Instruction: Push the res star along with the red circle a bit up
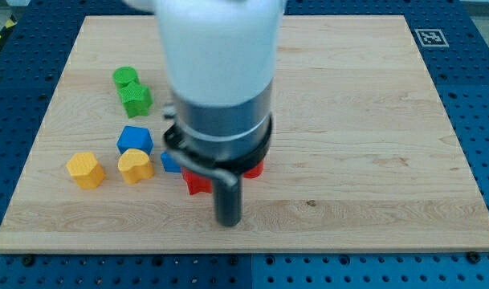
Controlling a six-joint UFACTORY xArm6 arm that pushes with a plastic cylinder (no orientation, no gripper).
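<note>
My tip (229, 222) rests on the board just below the arm's body, at the view's lower middle. A red star-like block (197, 183) peeks out just up and left of the tip, mostly hidden by the arm. Another red block (254, 169), its shape hidden, shows at the arm's right edge, up and right of the tip. The arm's white and dark body (220, 80) covers the board's centre.
A blue block (135, 139) and a second blue piece (169, 162) lie left of the arm. Two yellow blocks (85, 169) (136, 165) sit at lower left. Two green blocks (125, 77) (135, 99) sit upper left. The wooden board (372, 120) lies on a blue perforated table.
</note>
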